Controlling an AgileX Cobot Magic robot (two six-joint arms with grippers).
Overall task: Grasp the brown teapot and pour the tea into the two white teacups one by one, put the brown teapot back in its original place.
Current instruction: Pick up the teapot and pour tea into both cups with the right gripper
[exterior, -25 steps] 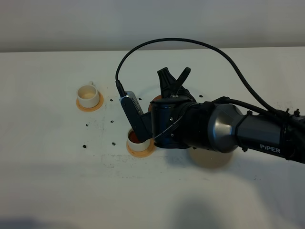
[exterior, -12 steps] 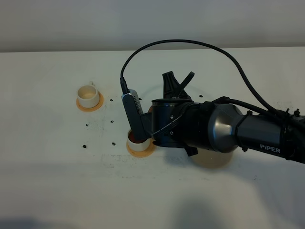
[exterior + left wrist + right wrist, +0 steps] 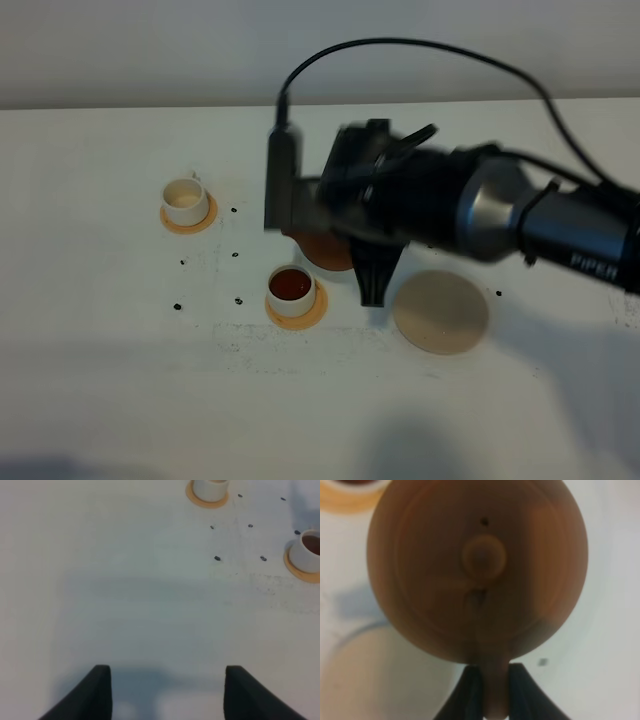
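Listing from the left side of the table (image 3: 100,400) to the right.

Left gripper (image 3: 165,695): seen only by its own wrist camera. Its jaws are parted wide with nothing between them, over bare table well apart from the cups. Judged idle, parked clear of the pouring arm.

Empty teacup (image 3: 186,200): upright on an orange-tan coaster (image 3: 188,227), cream inside, no liquid showing. Judged the cup yet to be served.

Black marks (image 3: 237,299): small dots scattered between the two cups; purpose cannot be told.

Filled teacup (image 3: 291,290): upright on its own orange-tan coaster (image 3: 296,321), holding dark reddish tea (image 3: 290,284). First pour judged done.

Brown teapot (image 3: 477,570): apparently held off the table, just beyond the filled teacup. The high view gives only a brown sliver under the blurred arm. The right wrist view gives the whole lid, the knob (image 3: 484,555) and the loop handle (image 3: 494,680), though not the tilt.

Right gripper (image 3: 495,695): fingers (image 3: 470,692) clamped on the loop handle, one on each side. This grip would let a roll of the wrist tip the spout. The high view is too smeared to confirm it.

Pale beige coaster (image 3: 441,311): bare, right of the teapot. Judged the return spot, free for set-down once both cups are filled.
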